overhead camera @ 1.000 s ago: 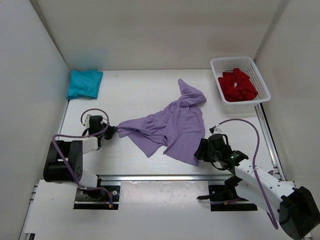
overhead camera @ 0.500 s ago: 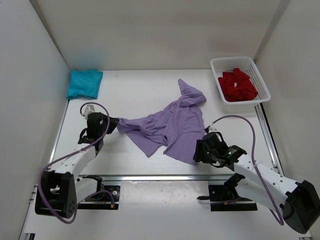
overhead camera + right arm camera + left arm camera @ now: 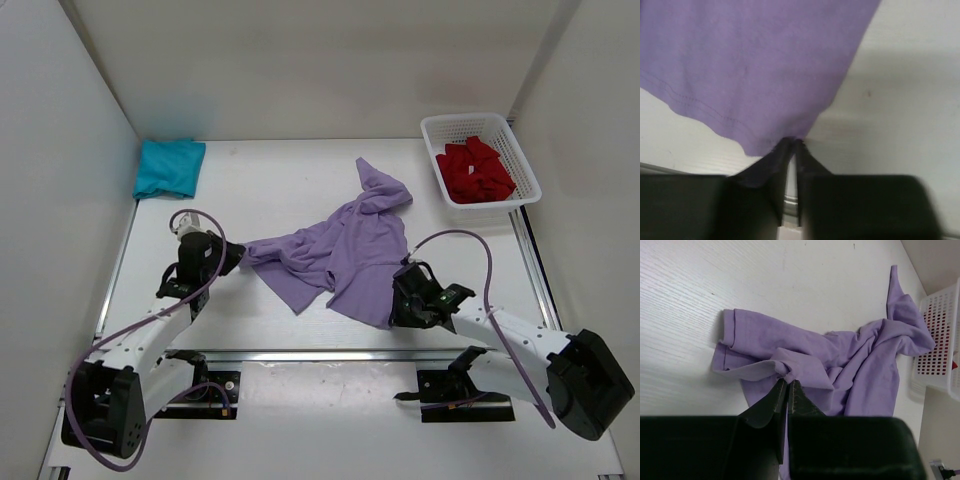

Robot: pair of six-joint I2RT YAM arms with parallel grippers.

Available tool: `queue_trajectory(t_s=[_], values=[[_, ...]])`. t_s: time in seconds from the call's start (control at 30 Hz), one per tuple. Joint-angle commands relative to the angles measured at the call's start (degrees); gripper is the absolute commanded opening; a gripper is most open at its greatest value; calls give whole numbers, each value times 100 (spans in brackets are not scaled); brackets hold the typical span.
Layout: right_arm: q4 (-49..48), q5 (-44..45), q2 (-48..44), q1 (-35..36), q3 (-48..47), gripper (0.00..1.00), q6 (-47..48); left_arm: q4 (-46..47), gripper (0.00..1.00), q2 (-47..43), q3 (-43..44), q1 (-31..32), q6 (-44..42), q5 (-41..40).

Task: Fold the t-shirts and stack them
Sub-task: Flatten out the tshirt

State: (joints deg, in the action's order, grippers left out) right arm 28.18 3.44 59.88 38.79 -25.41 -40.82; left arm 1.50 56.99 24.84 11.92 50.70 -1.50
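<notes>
Lavender t-shirt lies crumpled across the middle of the table in the top view, with one sleeve trailing toward the far side. Over the last second the left arm has stretched forward from its folded pose. The left gripper has carried the shirt's left sleeve slightly inward, and the right gripper has crept along the near hem. The cloth is barely flatter, so I judge the spreading step has only just begun. The teal t-shirt sits folded in the far left corner, and the red t-shirt waits bunched in the basket.

In the left wrist view, the left gripper has its jaws pressed together on a small gathered fold of the lavender t-shirt, just beside the sleeve cuff. The rest of the shirt fans away from the tips toward the basket.

In the right wrist view, the right gripper has its jaws nearly closed at the corner of the hem of the lavender t-shirt. The picture is soft, but they seem to pinch just the very edge of the cloth, which spreads up and left from the tips.
</notes>
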Motion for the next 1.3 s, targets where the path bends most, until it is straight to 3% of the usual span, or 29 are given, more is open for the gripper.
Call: queue_trajectory(t_s=[0.0, 0.03, 0.17, 0.3, 0.33, 0.47, 0.53, 0.63, 0.67, 0.73, 0.77, 0.8, 0.83, 0.87, 0.9, 0.93, 0.97, 1.0, 1.03, 1.07, 1.13, 1.17, 1.2, 1.23, 1.27], values=[[-471, 68, 173, -151, 71, 4, -58, -298, 0, -276, 143, 91, -279, -96], [-480, 95, 104, -213, 36, 0, -23, -369, 0, -311, 170, 117, -332, -70], [-122, 551, -528, -249, -568, 0, 187, -422, 0, -303, 546, 143, -613, 149], [835, 920, -1179, -652, -1763, 0, 662, -1095, 0, 459, 2510, 582, -1254, 281], [994, 965, -1232, -740, -2366, 0, 828, -1282, 0, 592, 3074, 557, -1377, 412], [1882, 1632, -952, -785, -4852, 0, 1522, -1432, 0, 453, 4010, -40, -1282, 1177], [2251, 1922, -349, -803, -5963, 0, 1840, -1608, 0, 330, 4676, -460, -1238, 1414], [2638, 2081, 521, -697, -8446, 0, 2349, -1705, 0, 242, 5353, -1172, -948, 1915], [2857, 2142, 925, -610, -8915, 0, 2533, -1871, 0, 277, 5695, -1384, -939, 1916], [3051, 2387, 1549, -382, -10818, 0, 2833, -2178, 0, 347, 6161, -1464, -982, 1681], [2896, 2859, 1762, -76, -11088, 0, 3086, -2354, 0, 426, 6460, -1508, -1035, 1601], [2625, 3194, 1729, 649, -10987, 0, 3411, -2425, 0, 435, 6585, -1517, -983, 1635], [2022, 4137, 1651, 1074, -10733, 0, 4014, -2513, 0, 496, 6812, -1552, -1000, 1539], [998, 5426, 1546, 2010, -10531, 0, 4473, -2575, 0, 549, 6989, -1535, -1026, 1469], [178, 6118, 1484, 3150, -9954, 0, 5939, -2610, 0, 585, 7017, -1544, -1001, 1390], [-3102, 7055, 1274, 4014, -8800, 0, 8982, -2593, 0, 594, 7043, -1579, -957, 1372], [-7207, 7074, 1202, 4371, -8275, 0, 10735, -2584, 0, 594, 7017, -1579, -974, 1337], [-7526, 7178, 1680, 4400, -8818, 0, 11831, -2532, 0, 576, 6869, -1623, -939, 1371], [-5093, 7249, 1911, 4088, -10094, 0, 10276, -2479, 0, 550, 6815, -1693, -878, 1458], [-3920, 7023, 2131, 3815, -10359, 0, 9939, -2340, 0, 550, 6632, -1754, -799, 1572], [-4773, 6915, 1810, 3760, -9444, 0, 10337, -2163, 0, 559, 6368, -1746, -728, 1644], [-4535, 7090, 1808, 3672, -9221, 0, 10305, -2058, 0, 550, 6166, -1746, -702, 1592], [-3392, 6839, 1704, 3323, -9097, 0, 9278, -1918, 0, 524, 5921, -1694, -675, 1548], [-2842, 6654, 1659, 3059, -8800, 0, 8093, -1768, 0, 497, 5779, -1693, -649, 1495], [-1548, 6069, 1546, 2778, -8614, 0, 7437, -1750, 0, 471, 5499, -1685, -649, 1521]])
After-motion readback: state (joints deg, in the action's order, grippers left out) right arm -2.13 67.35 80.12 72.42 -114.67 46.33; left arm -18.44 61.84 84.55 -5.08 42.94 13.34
